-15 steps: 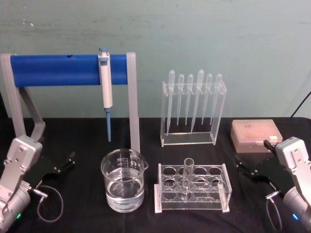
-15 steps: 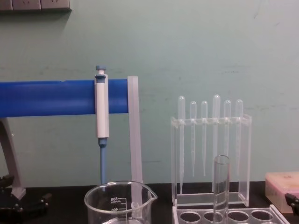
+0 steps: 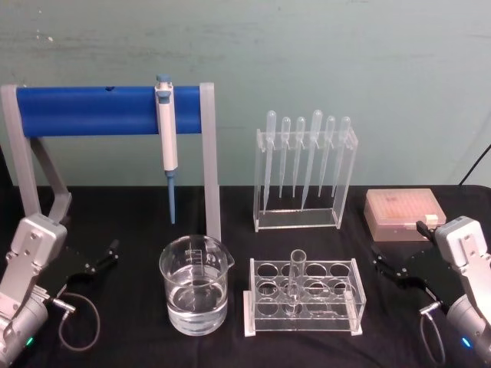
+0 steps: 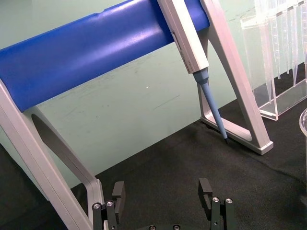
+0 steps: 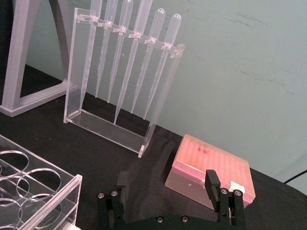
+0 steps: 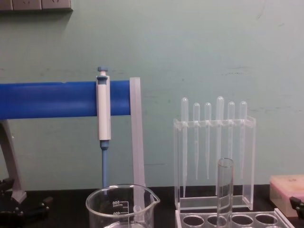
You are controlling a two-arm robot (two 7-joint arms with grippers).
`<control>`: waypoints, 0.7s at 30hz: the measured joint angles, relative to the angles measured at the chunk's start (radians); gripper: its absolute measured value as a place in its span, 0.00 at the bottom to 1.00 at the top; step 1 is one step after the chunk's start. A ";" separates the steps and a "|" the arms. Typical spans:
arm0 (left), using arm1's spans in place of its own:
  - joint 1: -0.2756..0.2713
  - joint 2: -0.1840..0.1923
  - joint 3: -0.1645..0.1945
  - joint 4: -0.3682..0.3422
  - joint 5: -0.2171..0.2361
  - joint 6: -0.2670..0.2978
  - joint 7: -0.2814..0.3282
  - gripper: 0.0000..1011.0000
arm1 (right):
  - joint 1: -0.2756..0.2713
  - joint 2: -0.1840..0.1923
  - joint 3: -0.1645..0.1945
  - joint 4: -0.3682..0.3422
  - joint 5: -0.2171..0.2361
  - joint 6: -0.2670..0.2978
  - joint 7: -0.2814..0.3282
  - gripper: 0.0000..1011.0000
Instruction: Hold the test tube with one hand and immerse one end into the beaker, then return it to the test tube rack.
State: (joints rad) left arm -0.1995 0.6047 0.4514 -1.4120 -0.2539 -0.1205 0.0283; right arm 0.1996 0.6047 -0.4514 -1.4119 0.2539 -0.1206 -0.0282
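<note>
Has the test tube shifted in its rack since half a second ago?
No. The test tube stands upright in the same hole of the test tube rack, with no shift against the rack's frame in the head view.

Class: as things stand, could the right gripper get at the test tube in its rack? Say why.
Probably yes. The right gripper, open, sits to the right of the test tube rack. The test tube stands upright with its top above the rack, and nothing lies between them.

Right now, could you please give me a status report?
Left claw open, parked left. Right claw open, parked right. Tube upright in rack, untouched. Beaker left of rack, nothing between.
</note>
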 joint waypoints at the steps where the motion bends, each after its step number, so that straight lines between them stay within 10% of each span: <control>1: 0.000 0.000 0.000 0.000 0.000 0.000 0.000 0.99 | 0.000 0.000 0.000 0.000 0.000 0.000 0.000 0.99; 21: 0.000 0.000 0.000 0.000 0.000 0.000 0.000 0.99 | 0.000 0.000 0.000 0.000 0.000 0.000 0.000 0.99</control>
State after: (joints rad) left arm -0.1995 0.6047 0.4514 -1.4120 -0.2539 -0.1205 0.0283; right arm 0.1996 0.6047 -0.4514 -1.4119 0.2539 -0.1206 -0.0282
